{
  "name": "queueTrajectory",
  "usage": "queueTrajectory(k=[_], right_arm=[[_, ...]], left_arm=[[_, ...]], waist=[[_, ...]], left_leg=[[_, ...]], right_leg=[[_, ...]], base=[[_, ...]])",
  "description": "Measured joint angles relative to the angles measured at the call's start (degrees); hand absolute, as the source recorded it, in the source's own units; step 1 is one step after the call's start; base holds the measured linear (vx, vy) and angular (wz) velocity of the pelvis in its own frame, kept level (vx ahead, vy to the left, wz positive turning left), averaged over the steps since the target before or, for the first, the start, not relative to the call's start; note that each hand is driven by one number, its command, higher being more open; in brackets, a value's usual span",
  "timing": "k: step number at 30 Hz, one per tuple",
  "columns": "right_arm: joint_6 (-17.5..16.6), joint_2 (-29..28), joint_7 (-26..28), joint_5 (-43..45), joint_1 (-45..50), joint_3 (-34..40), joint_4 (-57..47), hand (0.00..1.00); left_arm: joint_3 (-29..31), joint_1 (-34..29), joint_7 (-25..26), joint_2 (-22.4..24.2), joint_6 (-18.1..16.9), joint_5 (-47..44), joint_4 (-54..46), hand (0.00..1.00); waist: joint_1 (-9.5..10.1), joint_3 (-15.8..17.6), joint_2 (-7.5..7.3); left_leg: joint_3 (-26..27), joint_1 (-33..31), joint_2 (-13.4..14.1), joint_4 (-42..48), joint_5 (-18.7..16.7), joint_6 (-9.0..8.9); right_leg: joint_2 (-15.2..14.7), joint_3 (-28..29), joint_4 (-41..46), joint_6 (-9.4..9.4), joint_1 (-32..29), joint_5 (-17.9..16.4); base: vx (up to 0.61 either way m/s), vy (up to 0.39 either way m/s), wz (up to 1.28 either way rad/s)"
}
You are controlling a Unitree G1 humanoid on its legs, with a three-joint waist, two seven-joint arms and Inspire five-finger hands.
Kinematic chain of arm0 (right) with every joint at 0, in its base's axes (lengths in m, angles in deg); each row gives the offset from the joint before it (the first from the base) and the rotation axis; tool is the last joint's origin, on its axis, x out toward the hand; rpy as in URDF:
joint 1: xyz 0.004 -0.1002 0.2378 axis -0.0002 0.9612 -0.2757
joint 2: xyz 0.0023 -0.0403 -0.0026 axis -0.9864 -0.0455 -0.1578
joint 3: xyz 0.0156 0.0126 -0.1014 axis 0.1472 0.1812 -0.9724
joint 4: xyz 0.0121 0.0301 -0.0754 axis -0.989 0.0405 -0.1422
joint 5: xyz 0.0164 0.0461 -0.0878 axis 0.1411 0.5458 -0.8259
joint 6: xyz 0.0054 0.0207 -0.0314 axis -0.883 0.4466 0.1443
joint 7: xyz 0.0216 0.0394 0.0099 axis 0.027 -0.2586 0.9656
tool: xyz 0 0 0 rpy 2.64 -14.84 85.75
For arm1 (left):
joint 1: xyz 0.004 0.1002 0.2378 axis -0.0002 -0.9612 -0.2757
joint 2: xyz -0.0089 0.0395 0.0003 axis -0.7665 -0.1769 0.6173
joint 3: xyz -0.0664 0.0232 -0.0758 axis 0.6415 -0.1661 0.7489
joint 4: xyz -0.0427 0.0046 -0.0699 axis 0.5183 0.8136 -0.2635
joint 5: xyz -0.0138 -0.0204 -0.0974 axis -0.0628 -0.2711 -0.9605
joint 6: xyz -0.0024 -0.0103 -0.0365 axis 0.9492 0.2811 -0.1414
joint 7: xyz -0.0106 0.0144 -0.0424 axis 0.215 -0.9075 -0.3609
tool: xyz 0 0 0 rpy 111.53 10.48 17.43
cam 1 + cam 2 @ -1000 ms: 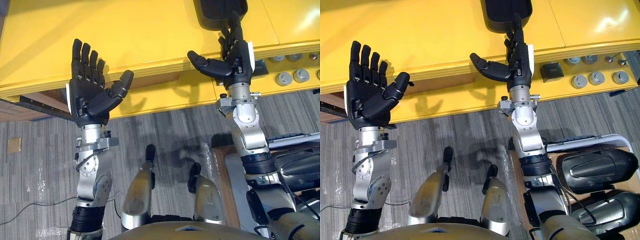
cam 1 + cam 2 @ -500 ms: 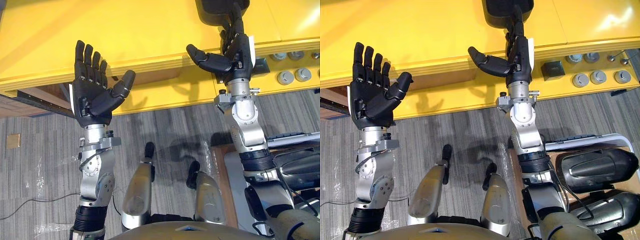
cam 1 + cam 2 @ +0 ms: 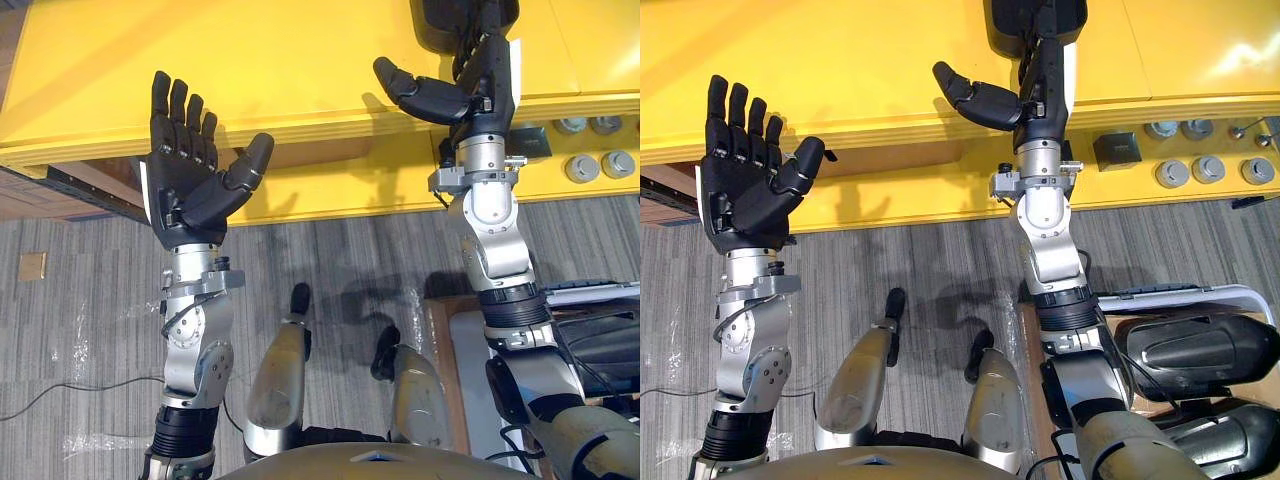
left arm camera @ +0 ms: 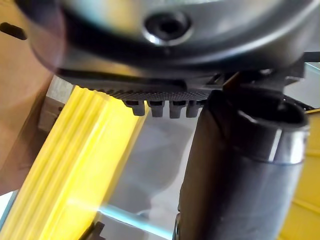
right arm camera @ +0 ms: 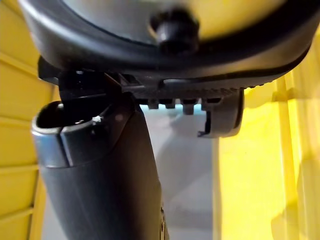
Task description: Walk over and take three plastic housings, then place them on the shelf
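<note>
Reaching further out than a second ago, that's what stands out. The whole view has slid a bit too, so the robot itself shifted, but the right hand (image 3: 1045, 92) has also pushed deeper over the yellow shelf (image 3: 300, 60). Its fingers (image 3: 1043, 45) now lie further across the black plastic housing (image 3: 1002, 25). They're straight, thumb stuck out sideways, not wrapped round anything. The left hand (image 3: 185, 190) is spread wide, palm up, empty, well off to the side of those fingers, and it's barely budged.

My guess is it's either about to grab that housing or has just set it down, and I honestly can't say which. Two more housings (image 3: 1195, 350) sit in a white-rimmed bin (image 3: 1180, 293), well back from the right fingers, so at best one of three is shelved.

The housing is cut off beyond the fingertips and the fingers cover its middle, so I can't tell if they're touching or hovering. The wrist views just give the hands' own undersides and thumbs against yellow and grey.
</note>
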Motion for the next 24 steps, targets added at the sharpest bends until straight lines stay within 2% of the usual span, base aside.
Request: queueTrajectory(k=[6, 12, 13, 20, 24], right_arm=[[0.1, 0.0, -0.7, 0.0, 0.0, 0.4, 2.3, 1.00], [0.2, 0.2, -0.7, 0.0, 0.0, 0.4, 5.5, 1.00], [0.1, 0.2, -0.7, -0.2, -0.1, 0.5, 5.7, 1.00], [0.1, 0.4, -1.9, -0.3, -0.2, 0.7, 6.0, 1.00], [0.1, 0.4, -3.0, -0.2, 0.7, 0.9, 6.6, 1.00]], left_arm=[[0.0, -0.3, -1.1, -0.2, 0.0, 0.0, 0.1, 1.00], [0.0, -0.6, -1.2, -0.7, 0.0, 0.0, 0.2, 1.00], [0.0, -0.6, -1.2, -0.8, 0.0, 0.0, 0.6, 1.00], [0.2, -0.6, -1.3, -1.0, 0.0, 0.0, 1.0, 1.00], [0.2, -0.8, -2.8, -1.4, 0.0, 0.0, 1.2, 1.00]], waist=[[0.00, -0.2, -0.12], [-0.35, -0.2, -0.13], [-0.38, -0.2, -0.13], [-0.35, -0.2, -0.15], [-0.49, -0.7, -0.25]], left_leg=[[-0.1, 2.5, -0.2, -1.5, -0.1, -0.22], [0.0, 3.2, -0.1, -5.1, 2.3, -0.19], [0.0, 3.3, -0.2, -5.5, 2.9, 0.28], [0.0, 4.1, -0.3, -6.5, 3.1, 0.37], [-0.1, 7.3, -0.4, -10.1, 4.3, 0.45]], right_leg=[[-0.2, -0.3, -1.0, 0.09, 2.4, 0.0], [-0.1, -0.9, -2.4, 0.51, 2.3, 0.4], [-0.1, -0.9, -2.7, 0.68, 2.3, 0.6], [0.3, -1.0, -4.3, 0.89, 3.4, 1.2], [0.6, -1.5, -6.6, 1.09, 6.1, 1.5]], base=[[-0.01, 0.005, 0.02], [-0.02, 0.000, 0.06], [0.00, 0.000, 0.00], [0.00, 0.000, 0.00], [0.01, -0.006, 0.02]])
